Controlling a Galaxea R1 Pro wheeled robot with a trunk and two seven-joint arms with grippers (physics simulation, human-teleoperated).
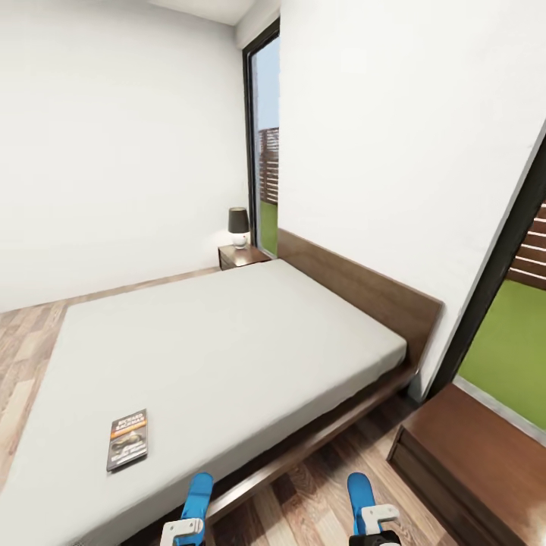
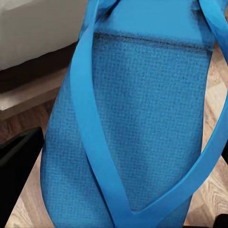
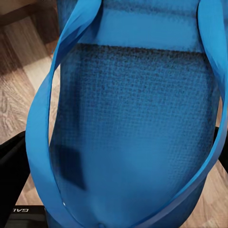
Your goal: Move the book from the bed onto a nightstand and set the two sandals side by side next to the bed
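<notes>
Each gripper holds a bright blue sandal upright above the wooden floor beside the bed (image 1: pixel 227 356). My left gripper (image 1: pixel 184 528) is shut on the left sandal (image 1: pixel 198 494), whose textured sole and straps show close up as sandal (image 2: pixel 142 123). My right gripper (image 1: pixel 377 523) is shut on the other sandal (image 1: pixel 360 491), seen close as sandal (image 3: pixel 137 123). The book (image 1: pixel 127 439) lies flat on the grey mattress near its front edge, ahead of the left gripper. One nightstand (image 1: pixel 241 256) stands at the far side of the headboard, the other nightstand (image 1: pixel 470 447) at the near right.
A black-shaded lamp (image 1: pixel 238 226) stands on the far nightstand. Tall glass panels (image 1: pixel 265 144) flank the headboard wall, with a second panel (image 1: pixel 508 334) behind the near nightstand. A strip of wooden floor (image 1: pixel 318 493) runs between the bed frame and the near nightstand.
</notes>
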